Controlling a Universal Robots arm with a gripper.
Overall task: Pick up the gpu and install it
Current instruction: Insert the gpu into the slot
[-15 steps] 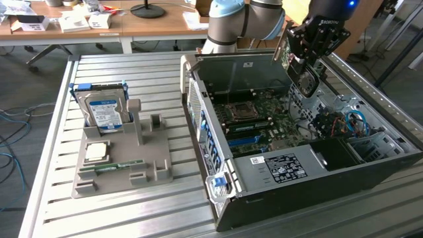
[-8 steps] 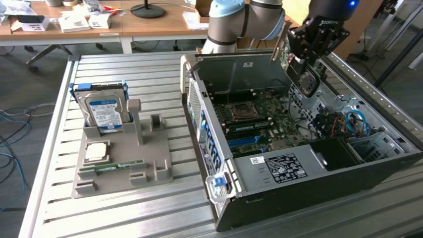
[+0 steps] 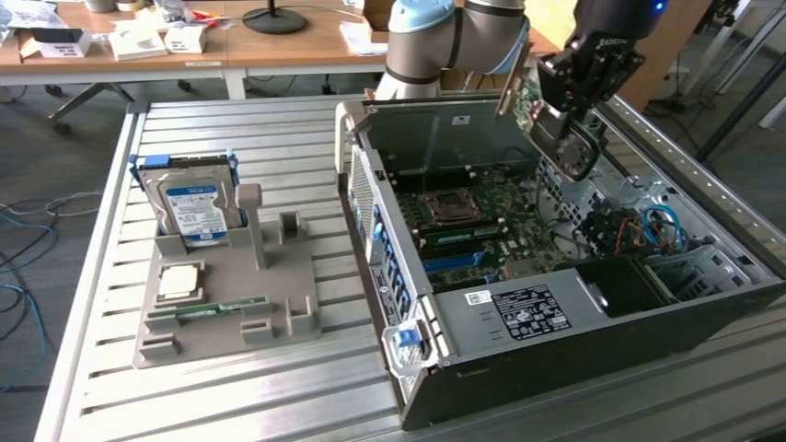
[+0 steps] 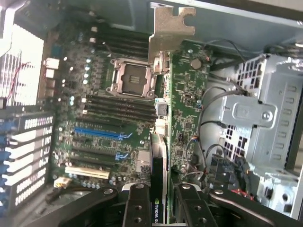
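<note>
Gripper (image 4: 158, 201) jaws narrow, clamped on 1 gpu (image 4: 184, 109) held btwn them; bracket end farthest out. Motherboard (image 4: 104, 118) below jaws.

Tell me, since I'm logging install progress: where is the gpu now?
The gpu is held in the gripper, above the motherboard of the open computer case, on the exterior view's right, not yet seated in a slot.
</note>
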